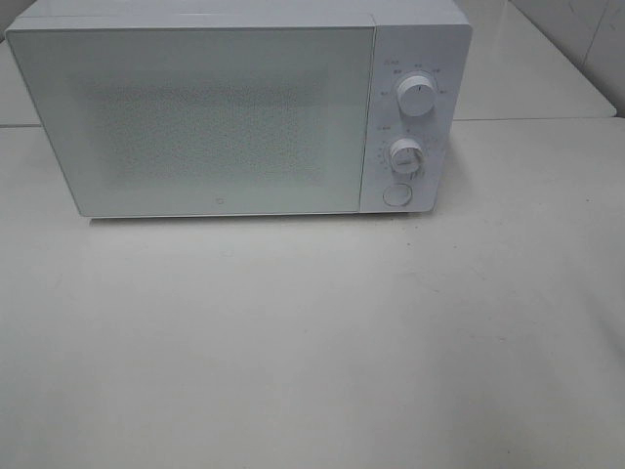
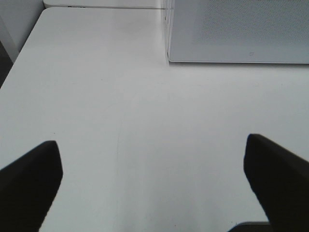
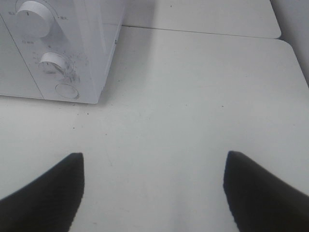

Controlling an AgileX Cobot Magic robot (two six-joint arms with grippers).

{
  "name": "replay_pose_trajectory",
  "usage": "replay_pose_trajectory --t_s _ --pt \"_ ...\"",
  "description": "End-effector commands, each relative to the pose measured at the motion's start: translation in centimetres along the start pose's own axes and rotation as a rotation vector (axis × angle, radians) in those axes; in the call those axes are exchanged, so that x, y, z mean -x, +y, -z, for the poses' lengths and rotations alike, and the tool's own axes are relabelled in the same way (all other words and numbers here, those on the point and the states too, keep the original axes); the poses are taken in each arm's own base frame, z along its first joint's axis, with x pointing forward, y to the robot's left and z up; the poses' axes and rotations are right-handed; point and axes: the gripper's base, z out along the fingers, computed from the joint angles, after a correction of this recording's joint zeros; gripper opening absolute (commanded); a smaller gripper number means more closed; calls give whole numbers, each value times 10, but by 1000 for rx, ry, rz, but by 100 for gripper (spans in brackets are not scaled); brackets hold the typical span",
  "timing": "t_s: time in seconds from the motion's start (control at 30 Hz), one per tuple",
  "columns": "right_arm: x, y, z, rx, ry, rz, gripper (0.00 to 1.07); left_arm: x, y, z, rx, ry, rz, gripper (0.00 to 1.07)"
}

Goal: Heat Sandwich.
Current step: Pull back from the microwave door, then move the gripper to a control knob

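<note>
The sandwich is out of view in all three frames. A white microwave (image 1: pixel 234 107) stands at the back of the white table (image 1: pixel 312 342) with its door shut. Its panel on the right carries an upper knob (image 1: pixel 417 96), a lower knob (image 1: pixel 405 156) and a round button (image 1: pixel 396 194). Neither arm shows in the exterior view. My left gripper (image 2: pixel 153 181) is open over bare table, near the microwave's front left corner (image 2: pixel 169 58). My right gripper (image 3: pixel 153 186) is open over bare table, to the right of the microwave's panel (image 3: pixel 53 67). Nothing lies between either pair of fingers.
A second white tabletop (image 1: pixel 547 59) adjoins behind the microwave on the right. The table's left edge (image 2: pixel 19 63) shows in the left wrist view and its rounded far right corner (image 3: pixel 289 48) in the right wrist view.
</note>
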Motion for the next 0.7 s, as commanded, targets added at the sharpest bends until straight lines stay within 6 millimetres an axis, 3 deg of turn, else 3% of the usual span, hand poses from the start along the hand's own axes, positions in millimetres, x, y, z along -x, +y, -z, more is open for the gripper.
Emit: replay_pose_trajectory --t_s 0.03,0.37,0.7 --pt "7 0 -13 -1 -22 6 76 -1 0 3 4 -35 7 98" --pt "10 3 -60 21 -15 11 76 -1 0 3 4 -35 7 98" --pt "14 7 -93 44 -96 -24 76 -1 0 3 4 -35 7 98"
